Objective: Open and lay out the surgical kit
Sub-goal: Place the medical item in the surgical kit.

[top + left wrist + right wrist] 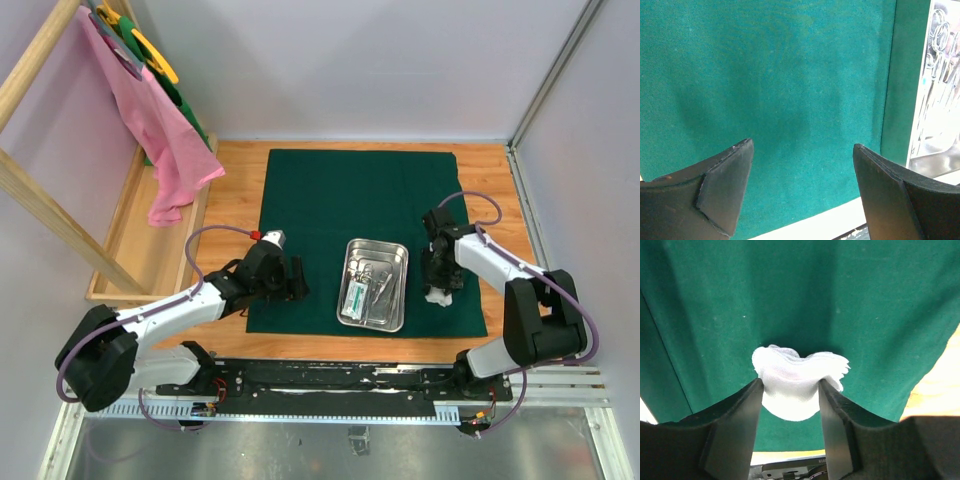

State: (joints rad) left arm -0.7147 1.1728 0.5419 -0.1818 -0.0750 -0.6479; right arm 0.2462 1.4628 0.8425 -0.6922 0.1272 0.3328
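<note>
The dark green cloth wrap [340, 200] lies spread flat on the table. The shiny steel tray [396, 262] sits on its near middle, holding slim steel clamps [380, 285] and a small white packet [357, 296]. My right gripper [438, 285] is opening around the white gauze wad [792, 382], which bulges between the fingers just above the cloth, right of the tray. My left gripper [290, 290] is open and empty over the cloth's near left edge [790, 100]. The tray's edge [940, 85] shows at the right of the left wrist view.
A wooden rack [60, 210] with pink cloth [160, 130] and green and yellow items stands at the far left, over a wooden tray [150, 240]. Bare wood table [505, 190] borders the cloth.
</note>
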